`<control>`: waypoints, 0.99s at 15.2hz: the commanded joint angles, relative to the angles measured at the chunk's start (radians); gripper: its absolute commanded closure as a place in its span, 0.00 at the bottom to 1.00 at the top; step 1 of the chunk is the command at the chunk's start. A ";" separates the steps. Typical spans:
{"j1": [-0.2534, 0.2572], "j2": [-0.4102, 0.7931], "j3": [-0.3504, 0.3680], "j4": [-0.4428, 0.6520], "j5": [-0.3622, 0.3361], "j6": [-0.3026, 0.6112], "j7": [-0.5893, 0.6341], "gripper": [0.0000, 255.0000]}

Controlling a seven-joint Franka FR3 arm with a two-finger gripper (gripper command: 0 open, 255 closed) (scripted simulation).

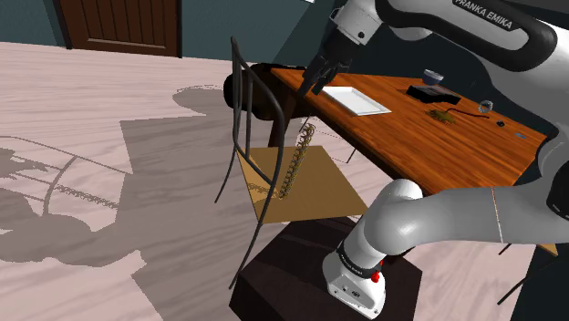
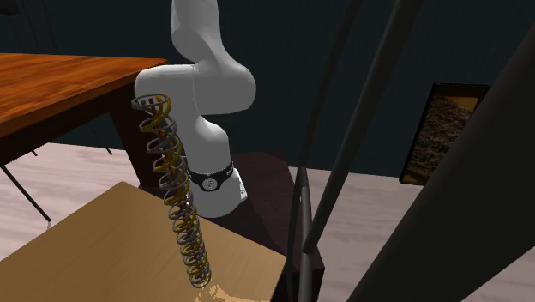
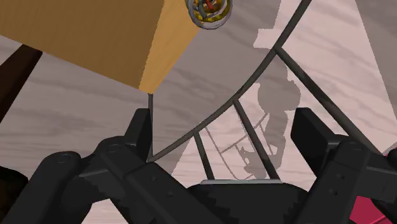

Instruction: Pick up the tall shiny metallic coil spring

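The coil spring (image 1: 296, 162) stands on end on the tan seat (image 1: 319, 187) of a dark wire-framed chair (image 1: 242, 100), its foot near the seat edge that carries the backrest. In the shoulder view the coil slants up toward the view's right. In the second exterior view the spring (image 2: 176, 189) slants toward the view's left as it rises, against a white arm (image 2: 210, 94) that stands roughly upright, so it appears to lean. Its turns read silver with yellowish glints, and it touches nothing but the seat (image 2: 94, 249). The black hand (image 1: 308, 89) hangs above the spring's top, apart from it, pointing down beside the near edge of the reddish wooden desk (image 1: 429, 137). In the wrist view the hand (image 3: 226, 127) is spread: its fingers (image 3: 143, 130) stand well apart with nothing between them but curved rods of the chair back (image 3: 254, 76) and pale plank floor (image 3: 356, 57) beyond. The spring's upper end (image 3: 210, 11) shows as a ring past the fingertips, over the seat's edge (image 3: 95, 38), not between the fingers. The desk carries a white rectangular tray (image 1: 357, 100) near its edge by the hand and a few small dark items farther along. The arm's dark stand (image 1: 292, 274) sits on the floor just beside the chair.
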 commanded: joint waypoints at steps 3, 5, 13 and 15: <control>-0.045 -0.088 0.058 -0.121 -0.017 0.070 0.101 0.00; -0.088 -0.173 0.120 -0.233 -0.027 0.131 0.205 0.00; -0.186 -0.429 0.398 -0.553 -0.002 0.271 0.600 0.00; -0.180 -0.435 0.406 -0.581 0.004 0.293 0.605 0.00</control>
